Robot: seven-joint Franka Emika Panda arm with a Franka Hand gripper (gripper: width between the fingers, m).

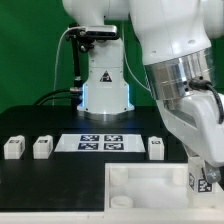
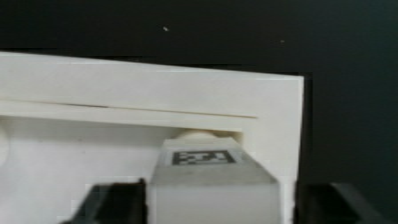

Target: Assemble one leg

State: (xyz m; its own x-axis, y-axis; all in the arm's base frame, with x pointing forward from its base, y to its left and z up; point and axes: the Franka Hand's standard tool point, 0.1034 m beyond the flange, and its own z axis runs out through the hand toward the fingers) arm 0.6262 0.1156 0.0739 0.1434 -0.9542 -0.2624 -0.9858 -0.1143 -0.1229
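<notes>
- While my gripper (image 2: 210, 200) opens with the leg (image 2: 210, 172) between both fingers, tag facing the wrist camera, its tip sits at the panel (image 2: 107, 100) edge
- Exterior view: leg (image 1: 205, 182) stands in the panel's corner at that view's right, presumably for a socket
- Three spare legs (image 1: 42, 147) wait beside the marker board (image 1: 100, 143)

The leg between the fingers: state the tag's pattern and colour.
Black-and-white square marker on the white leg; clearest in the wrist view.

White Panda arm (image 1: 165, 45) with rounded glossy shells, silver wrist ring, black cable, blue-lit base (image 1: 104, 95)
</notes>
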